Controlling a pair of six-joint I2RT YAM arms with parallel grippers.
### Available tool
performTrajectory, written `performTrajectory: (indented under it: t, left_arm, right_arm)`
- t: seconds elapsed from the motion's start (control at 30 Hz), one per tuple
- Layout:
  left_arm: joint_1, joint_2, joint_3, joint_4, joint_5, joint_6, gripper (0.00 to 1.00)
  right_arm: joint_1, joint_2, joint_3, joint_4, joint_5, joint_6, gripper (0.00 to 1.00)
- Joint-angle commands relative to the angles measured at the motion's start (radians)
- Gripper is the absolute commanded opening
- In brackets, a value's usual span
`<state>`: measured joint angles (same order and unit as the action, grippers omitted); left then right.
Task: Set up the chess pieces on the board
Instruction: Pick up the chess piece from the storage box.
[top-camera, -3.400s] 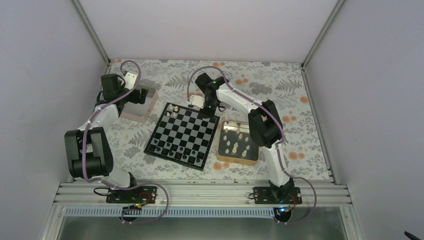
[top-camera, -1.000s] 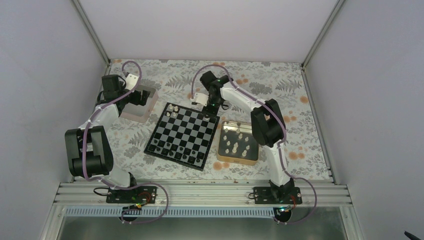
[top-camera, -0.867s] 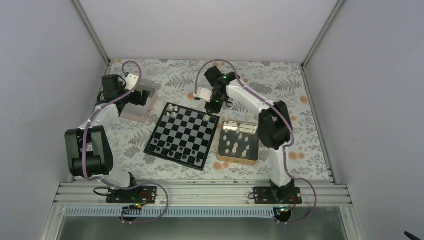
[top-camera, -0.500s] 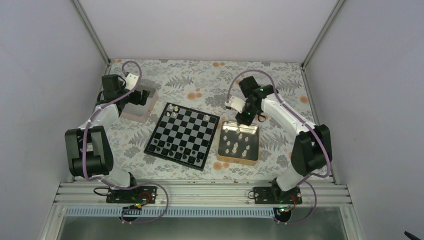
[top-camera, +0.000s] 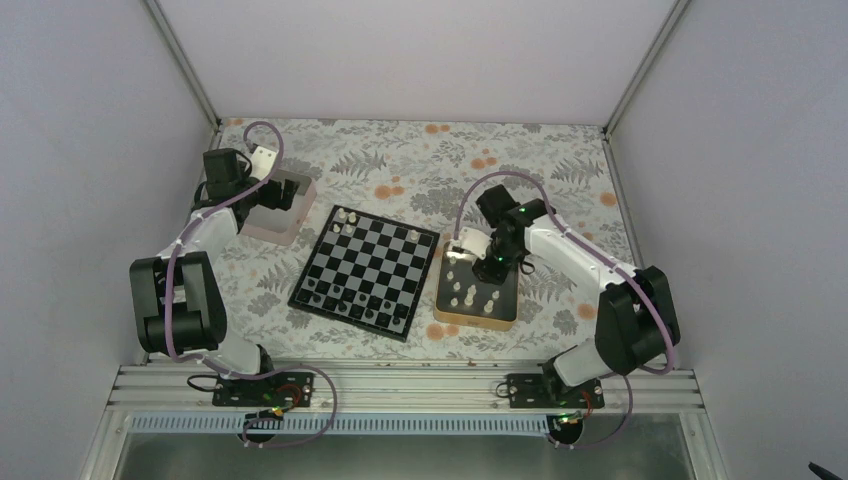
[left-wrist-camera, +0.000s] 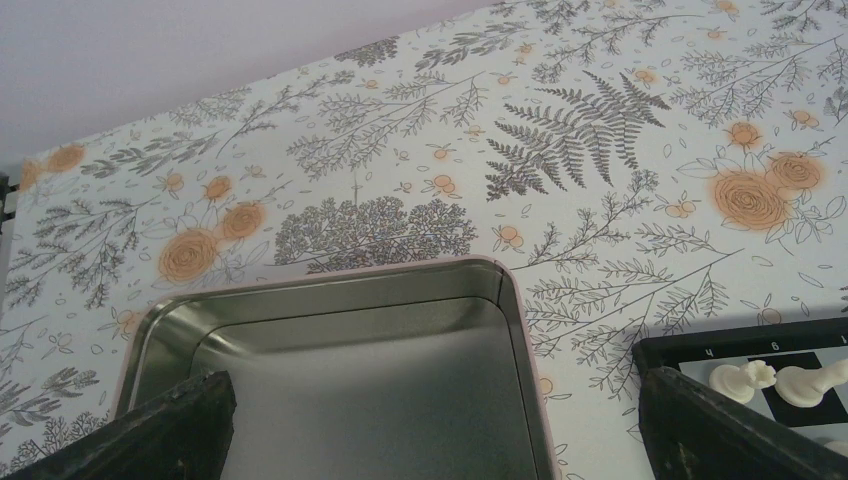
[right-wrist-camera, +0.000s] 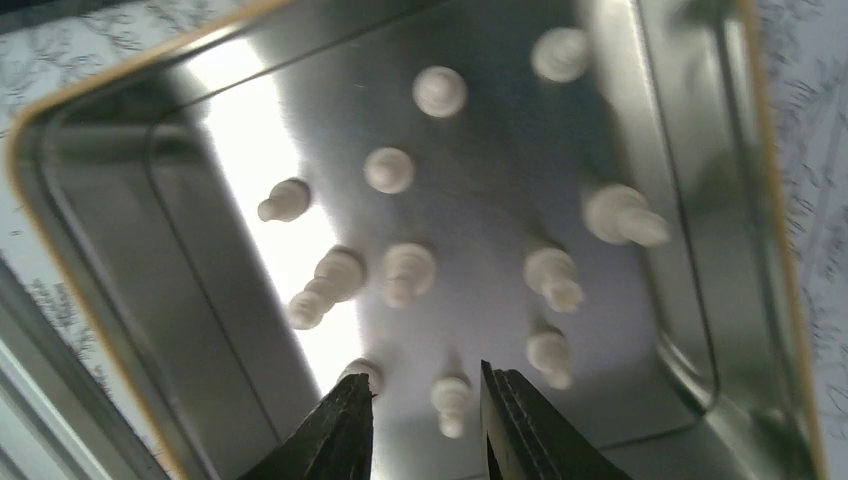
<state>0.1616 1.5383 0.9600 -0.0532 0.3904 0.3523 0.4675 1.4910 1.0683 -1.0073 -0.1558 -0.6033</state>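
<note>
Gold tin (top-camera: 441, 303) just right of the board (top-camera: 366, 270) holds most of the cream chessmen (right-wrist-camera: 389, 170). My right tool (right-wrist-camera: 425, 388) hangs above it, jaws narrowly parted; one small chessman (right-wrist-camera: 451, 392) stands beneath them, not clamped as far as I see. A few more stand on the board's far edge. My left tool (left-wrist-camera: 437, 390) gapes wide and empty over the pinkish silver tin (left-wrist-camera: 330, 290), off the board's far left corner, on the floral desk (left-wrist-camera: 600, 150).

The gold tin (right-wrist-camera: 490, 150) was shiny metal inside, bright like a mirror. The pinkish tin (left-wrist-camera: 370, 400) was smooth metal too, but duller. The board (top-camera: 366, 270) had glossy squares. The chess pieces (right-wrist-camera: 390, 170) looked smooth and matt. The bench (left-wrist-camera: 600, 130) had a flat, matt flower print.
</note>
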Motion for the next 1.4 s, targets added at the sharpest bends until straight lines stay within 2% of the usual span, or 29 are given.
performTrajectory:
  t: [0.0,0.47,1.37]
  left_arm:
    - [0.006,-0.013,0.004,0.018,-0.012,0.013,1.0]
    - [0.006,-0.017,0.002,0.016,-0.021,0.017,1.0]
    - [0.005,-0.008,0.0,0.019,-0.011,0.019,1.0]
  right_arm:
    - [0.057,-0.043,-0.028,0.005,-0.069,0.007,0.31]
    - [0.182,-0.037,-0.097,0.014,-0.033,0.061,0.29]
    - [0.191,0.046,-0.117,0.125,0.039,0.048,0.28]
